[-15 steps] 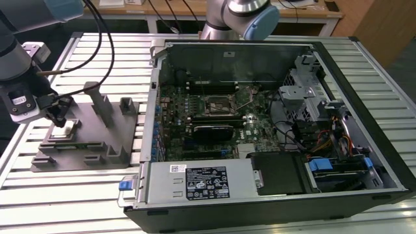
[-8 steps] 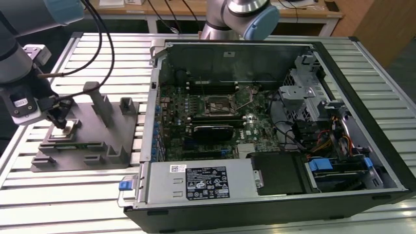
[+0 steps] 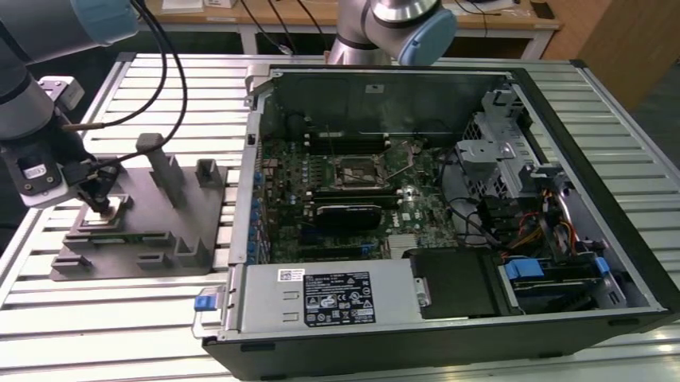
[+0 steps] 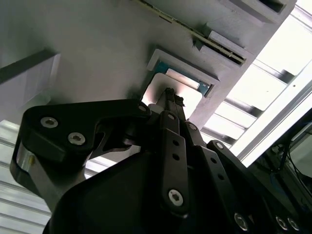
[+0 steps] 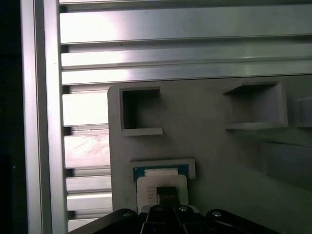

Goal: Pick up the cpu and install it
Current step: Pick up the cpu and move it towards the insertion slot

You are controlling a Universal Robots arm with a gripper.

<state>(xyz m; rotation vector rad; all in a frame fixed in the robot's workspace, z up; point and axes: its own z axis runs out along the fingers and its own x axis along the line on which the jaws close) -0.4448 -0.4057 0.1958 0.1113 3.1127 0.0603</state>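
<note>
The slatted table (image 3: 159, 87) carries the open computer case (image 3: 595, 159) at middle and right of the exterior view. Its board socket (image 3: 353, 169) looks unfilled, so I judge nothing is installed yet. At the left sits the grey fixture (image 3: 159, 239), with the cpu (image 4: 191, 101) lying in its pocket. My jaws, drawn together, stand tip-down on the cpu's top, and it is not lifted.
</note>
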